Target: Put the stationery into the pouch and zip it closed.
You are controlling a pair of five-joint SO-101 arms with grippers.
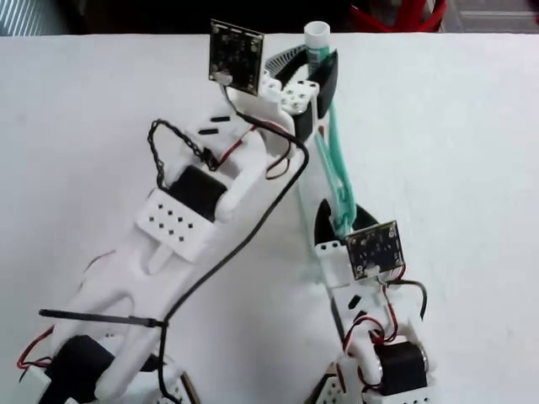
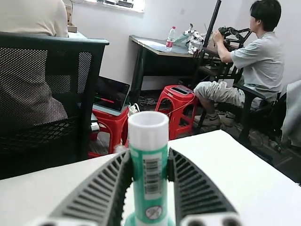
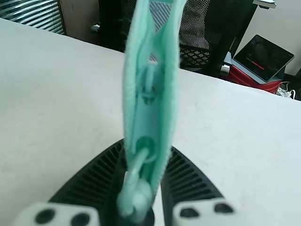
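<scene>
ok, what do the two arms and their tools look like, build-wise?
Both are white plastic shells with black servos. The left arm carries a thick black cable and a black zip tie; the right arm shows thin red and black wires. Each wrist bears a dark circuit board. The left tool and right tool have black ridged fingers.

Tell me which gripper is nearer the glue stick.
Left. The left gripper is clamped on the glue stick itself. The right gripper holds the pouch by its other end, away from the stick.
</scene>
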